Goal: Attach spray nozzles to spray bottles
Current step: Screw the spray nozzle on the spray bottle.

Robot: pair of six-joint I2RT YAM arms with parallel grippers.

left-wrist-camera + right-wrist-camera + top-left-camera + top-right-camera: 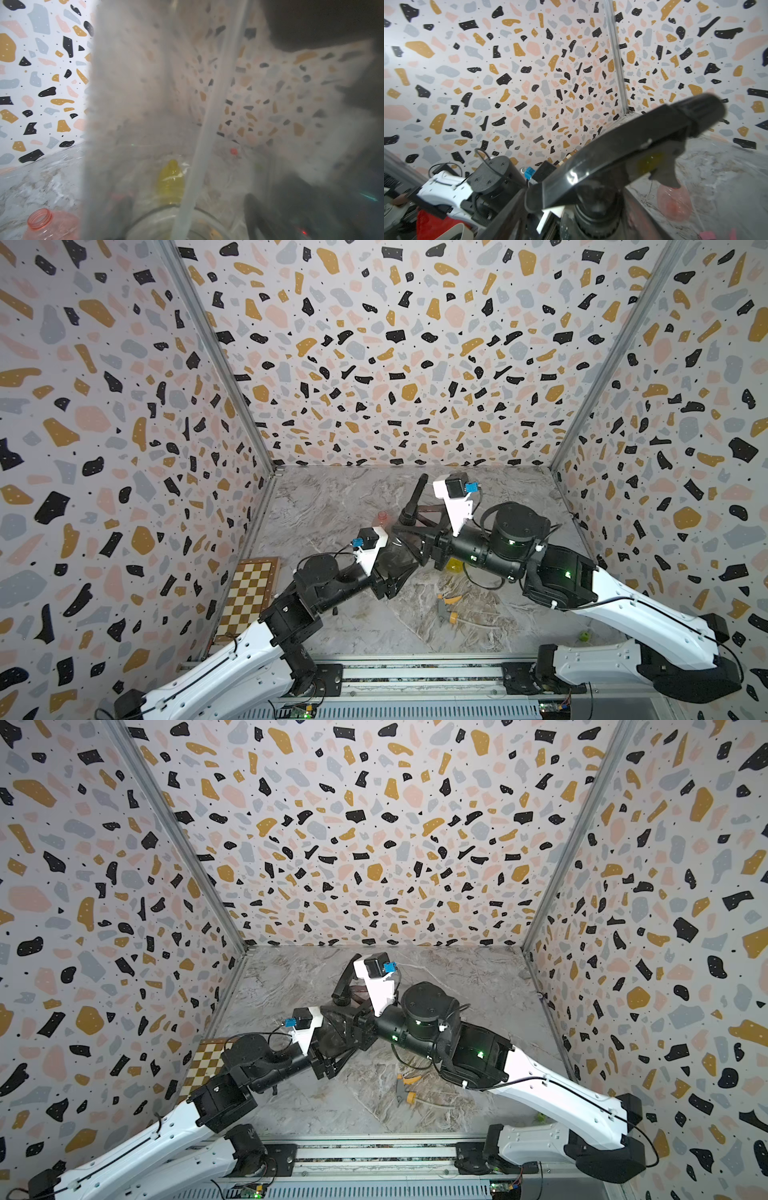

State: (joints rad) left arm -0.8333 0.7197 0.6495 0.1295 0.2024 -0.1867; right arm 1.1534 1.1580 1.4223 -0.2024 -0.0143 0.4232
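Your two arms meet over the middle of the marble table (332,497), and all the work sits between them. Your left gripper (401,562) has its fingers pressed onto the smoky grey bottle (397,556), which fills the left wrist view. Your right gripper (415,531) is at the collar of the black nozzle (417,499). That nozzle stands on the bottle's neck with its spout pointing at the back wall. I cannot tell whether those fingers are pinching the collar or standing off it. The dip tube (209,108) runs down inside the bottle, so the nozzle is at least seated. Whether the collar is screwed tight does not show.

By my reading you are finishing the first of three pairs. The pink bottle (382,516) lies just beyond the grippers with its neck bare. The yellow bottle (454,566) sits half hidden under your right forearm, and no nozzle shows on it. The grey-and-yellow nozzle (446,610) lies loose on the table nearer the rail. I cannot place the pink nozzle with any certainty.

The chessboard (249,597) lies flat by the left wall, well apart from the work. A small green thing (585,637) sits near your right arm's base. What stands in your way is mostly your own right arm, which covers the yellow bottle.
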